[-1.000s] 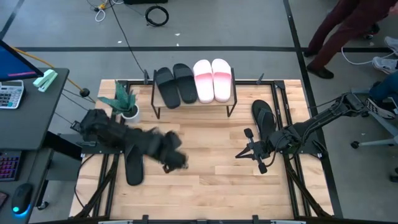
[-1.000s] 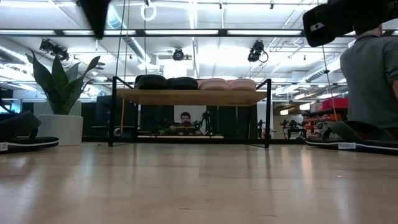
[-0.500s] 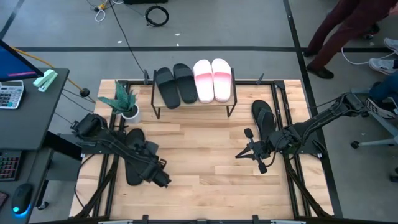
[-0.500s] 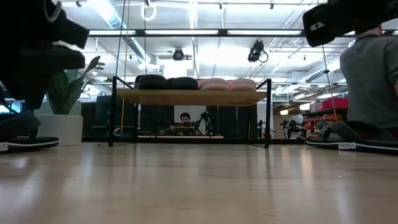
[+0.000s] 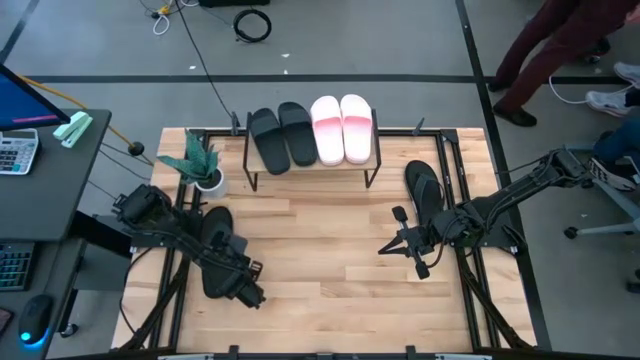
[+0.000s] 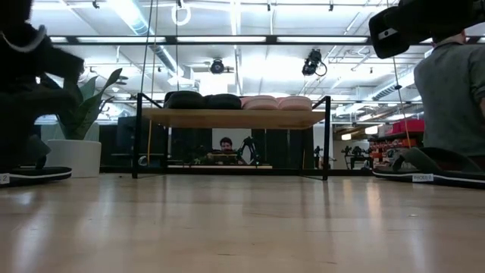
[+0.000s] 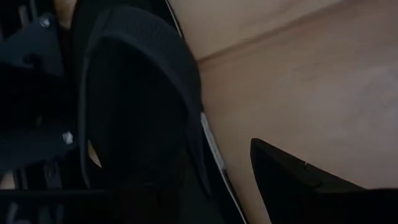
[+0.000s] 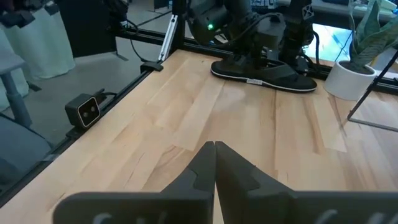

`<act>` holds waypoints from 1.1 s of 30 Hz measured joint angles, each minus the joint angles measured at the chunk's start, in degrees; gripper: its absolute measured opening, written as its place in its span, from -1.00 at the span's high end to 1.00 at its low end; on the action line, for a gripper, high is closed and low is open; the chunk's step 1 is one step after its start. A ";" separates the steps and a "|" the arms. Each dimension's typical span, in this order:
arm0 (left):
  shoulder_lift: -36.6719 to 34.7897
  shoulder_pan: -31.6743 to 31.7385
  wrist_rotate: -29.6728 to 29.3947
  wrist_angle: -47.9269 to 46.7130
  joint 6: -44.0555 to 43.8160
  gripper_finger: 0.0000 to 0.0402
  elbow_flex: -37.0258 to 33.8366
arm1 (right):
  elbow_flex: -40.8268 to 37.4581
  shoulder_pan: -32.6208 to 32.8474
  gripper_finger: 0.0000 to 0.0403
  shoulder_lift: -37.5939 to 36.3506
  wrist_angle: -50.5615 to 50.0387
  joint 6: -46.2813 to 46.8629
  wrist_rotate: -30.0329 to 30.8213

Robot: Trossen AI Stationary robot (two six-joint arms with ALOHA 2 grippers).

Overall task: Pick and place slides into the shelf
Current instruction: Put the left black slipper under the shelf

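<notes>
Since half a second ago, our left gripper (image 5: 246, 293) has come down over the black slide (image 5: 215, 262) at the table's left edge. From above, our right gripper (image 5: 403, 245) hovers mid-table. Left wrist: fingers parted, straddling that slide's (image 7: 137, 112) edge. Right wrist: fingertips (image 8: 214, 163) pressed together, holding nothing.

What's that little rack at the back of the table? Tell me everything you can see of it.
The shelf is a low rack at the far edge of the table, with a light wooden top board on thin black metal legs. On top lie four slides side by side: two black slides and two pale pink slides. In the low view, the space beneath the board is open, and you can see through to the room behind. A potted plant stands beside it, apart. Neither robot hand is near it.
</notes>
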 joint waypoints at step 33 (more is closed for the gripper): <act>-0.01 11.40 -17.09 3.16 28.82 0.97 20.11 | 0.00 0.01 0.92 -0.02 0.02 0.00 0.02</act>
